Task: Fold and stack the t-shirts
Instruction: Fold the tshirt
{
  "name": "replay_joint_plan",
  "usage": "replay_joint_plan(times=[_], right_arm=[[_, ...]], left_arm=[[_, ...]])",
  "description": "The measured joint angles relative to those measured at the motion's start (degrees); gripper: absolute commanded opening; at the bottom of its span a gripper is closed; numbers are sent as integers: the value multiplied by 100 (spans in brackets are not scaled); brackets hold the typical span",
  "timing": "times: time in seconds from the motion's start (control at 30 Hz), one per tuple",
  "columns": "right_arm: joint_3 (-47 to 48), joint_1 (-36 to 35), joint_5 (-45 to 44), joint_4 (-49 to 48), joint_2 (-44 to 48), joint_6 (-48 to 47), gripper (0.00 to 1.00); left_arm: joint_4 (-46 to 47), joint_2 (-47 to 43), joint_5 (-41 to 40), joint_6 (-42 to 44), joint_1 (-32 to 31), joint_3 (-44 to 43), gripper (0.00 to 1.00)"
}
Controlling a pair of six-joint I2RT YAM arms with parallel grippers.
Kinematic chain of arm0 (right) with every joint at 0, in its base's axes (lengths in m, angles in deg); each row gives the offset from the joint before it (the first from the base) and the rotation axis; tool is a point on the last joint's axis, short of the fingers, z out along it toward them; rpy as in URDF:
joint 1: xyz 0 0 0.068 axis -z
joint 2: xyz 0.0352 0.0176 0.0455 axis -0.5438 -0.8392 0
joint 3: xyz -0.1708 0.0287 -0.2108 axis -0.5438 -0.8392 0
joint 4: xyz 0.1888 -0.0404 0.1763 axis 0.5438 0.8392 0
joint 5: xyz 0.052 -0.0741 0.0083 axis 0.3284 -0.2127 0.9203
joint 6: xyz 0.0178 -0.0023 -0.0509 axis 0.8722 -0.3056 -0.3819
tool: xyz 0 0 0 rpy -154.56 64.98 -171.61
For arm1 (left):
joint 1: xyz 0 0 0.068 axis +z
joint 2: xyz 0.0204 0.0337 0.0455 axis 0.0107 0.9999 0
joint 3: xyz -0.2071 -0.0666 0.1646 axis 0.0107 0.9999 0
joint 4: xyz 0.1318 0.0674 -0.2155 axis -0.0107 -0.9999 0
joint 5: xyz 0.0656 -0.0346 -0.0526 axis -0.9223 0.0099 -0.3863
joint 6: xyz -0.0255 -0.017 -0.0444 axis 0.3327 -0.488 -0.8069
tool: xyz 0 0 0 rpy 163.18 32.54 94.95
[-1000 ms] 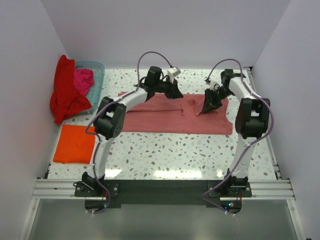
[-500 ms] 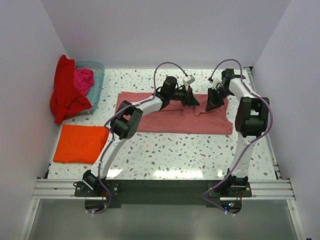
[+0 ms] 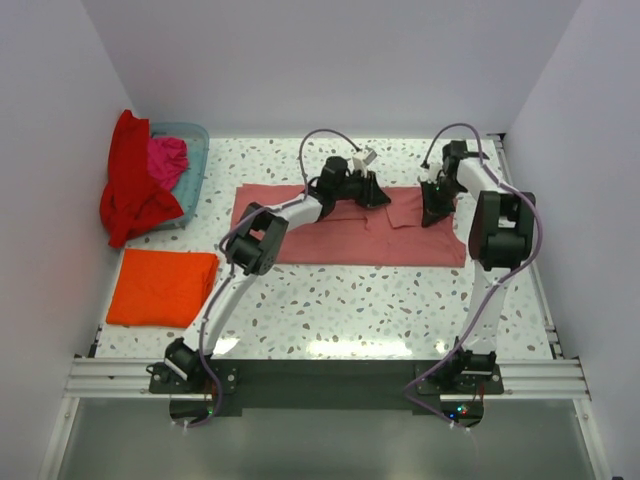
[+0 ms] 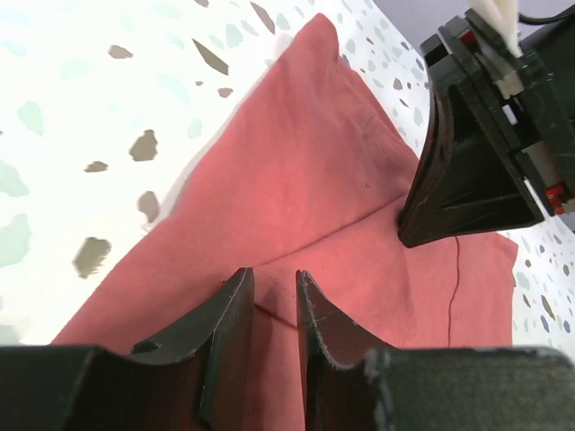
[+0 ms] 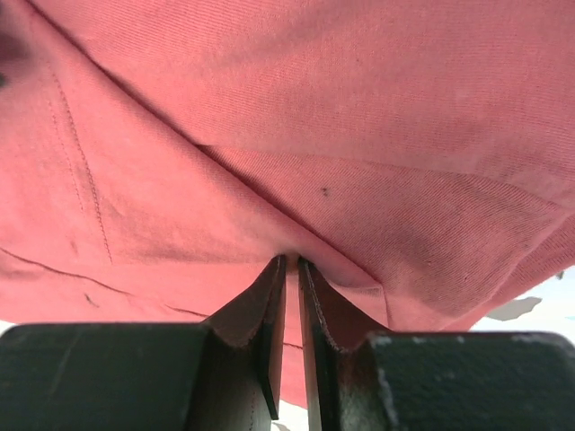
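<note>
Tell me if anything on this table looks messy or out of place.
The red cloth t-shirt hangs crumpled over the rim of the pale blue plastic basket at the far left, spilling down onto the speckled table. The dusty pink cloth t-shirt lies mostly flat, and the folded orange cloth t-shirt looks tidy.

Four cloth t-shirts, one pale blue plastic basket (image 3: pixel 196 150), one speckled white table (image 3: pixel 350 300).
One dusty rose-pink t-shirt (image 3: pixel 330 242) lay by the far edge, one bright orange t-shirt (image 3: pixel 160 287) by the left edge, one red t-shirt (image 3: pixel 128 190) and one magenta t-shirt (image 3: pixel 167 160) at the far left corner.
</note>
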Motion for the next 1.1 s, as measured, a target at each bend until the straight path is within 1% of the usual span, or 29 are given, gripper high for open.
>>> replay_joint_plan(times=[0.13,0.23,0.3,0.37,0.4,0.43,0.5,0.53,0.6,0.63,0.67,0.77,0.8,0.97,1.1], right_arm=[[542,-13,-125,205,-330,-37,16],[1078,-20,-258,210,-627,-48,16],[1515,-74,-428,146,-866,-107,18],[1965,-160,-654,-20,-1117,-221,21],[2243,-216,-802,-109,-1279,-308,22],[2490,-289,-955,-264,-1429,-391,27],[2874,-424,-1213,-546,-1670,-520,31],[3071,-496,-1346,-651,-1790,-575,37],[3344,-612,-1530,-804,-1932,-629,42],[3357,-651,-1567,-872,-1941,-634,49],[3357,-691,-1626,-896,-1930,-625,52],[3213,-741,-1652,-973,-1749,-601,62],[3047,-737,-1646,-994,-1602,-597,68],[2396,-682,-1609,-796,-579,-588,72],[2184,-640,-1467,-535,282,-584,75]], left_arm=[[181,-116,221,-66,227,170,35],[129,-702,382,-24,557,841,35],[-286,-1303,481,341,876,1257,35],[-1060,-2031,525,1169,1252,1547,35],[-1510,-2422,503,1742,1429,1665,35],[-2013,-2822,439,2328,1613,1749,34],[-2837,-3624,186,3604,1882,1991,34],[-3200,-3976,66,4124,1947,2146,34],[-3882,-4588,-157,5163,1941,2463,32],[-4203,-4771,-236,5582,1884,2581,31],[-4468,-4863,-345,5967,1797,2684,28],[-5176,-4743,-741,6889,1506,2935,26],[-5344,-4636,-896,7138,1412,3047,25],[-5855,-4109,-1659,7901,1095,3554,21],[-5838,-4085,-2170,8352,885,3954,19]])
